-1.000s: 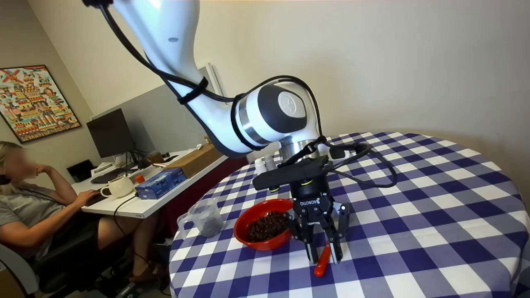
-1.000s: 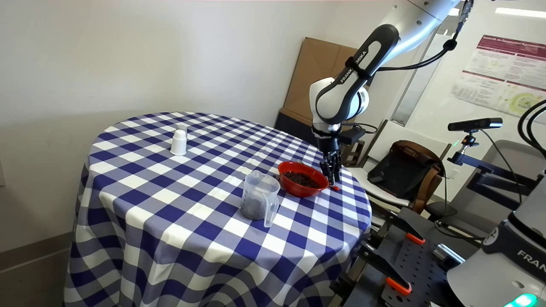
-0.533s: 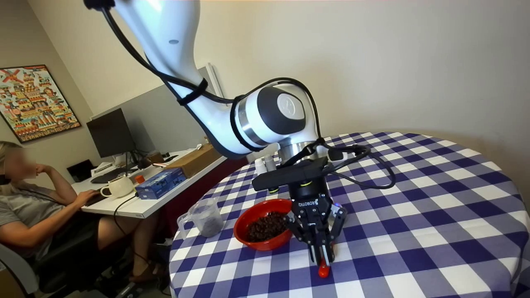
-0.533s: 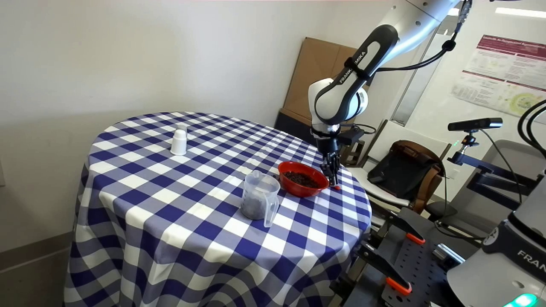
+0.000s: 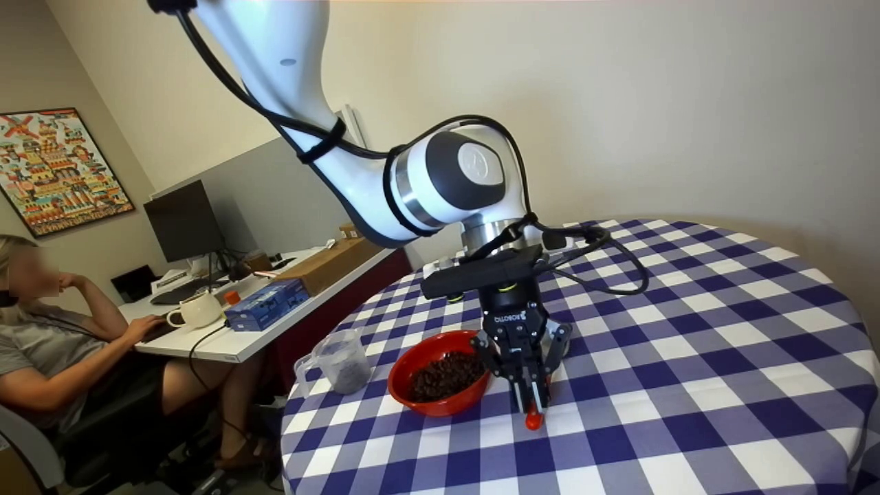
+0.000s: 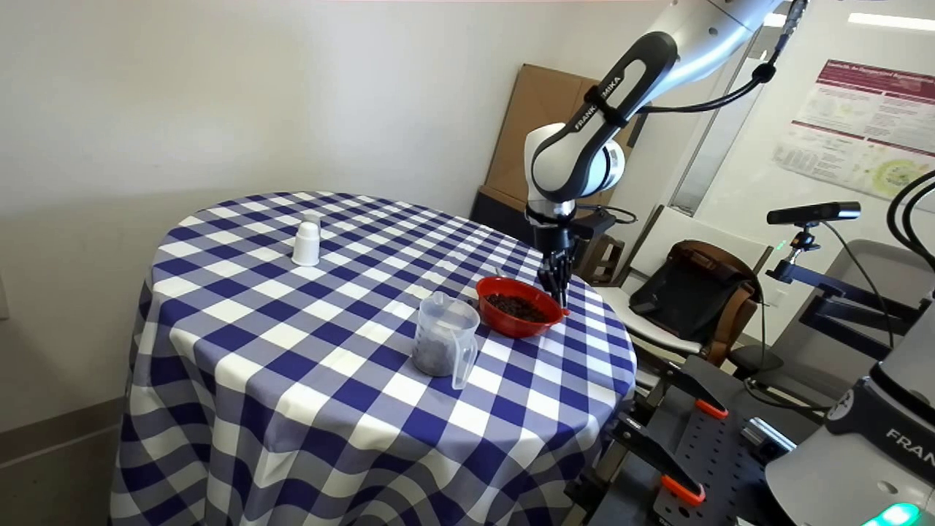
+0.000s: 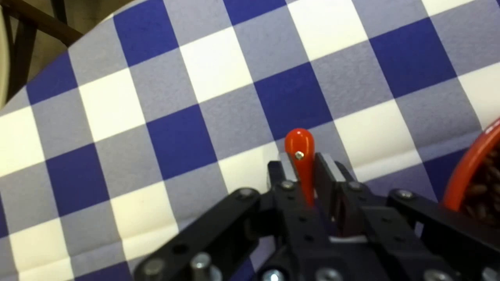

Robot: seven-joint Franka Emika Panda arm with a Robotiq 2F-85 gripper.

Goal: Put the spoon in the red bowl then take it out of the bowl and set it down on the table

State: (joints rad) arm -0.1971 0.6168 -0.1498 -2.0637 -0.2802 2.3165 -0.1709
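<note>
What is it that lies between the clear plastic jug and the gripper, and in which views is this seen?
The red bowl, with dark brown pieces inside, lies between the jug and the gripper, in both exterior views.

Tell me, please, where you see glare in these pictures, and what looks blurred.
Wrist view: small highlight on the red spoon handle; the dark contents in the red bowl look soft. In an exterior view, the seated person's face is blurred; in an exterior view, the ceiling light glares white.
</note>
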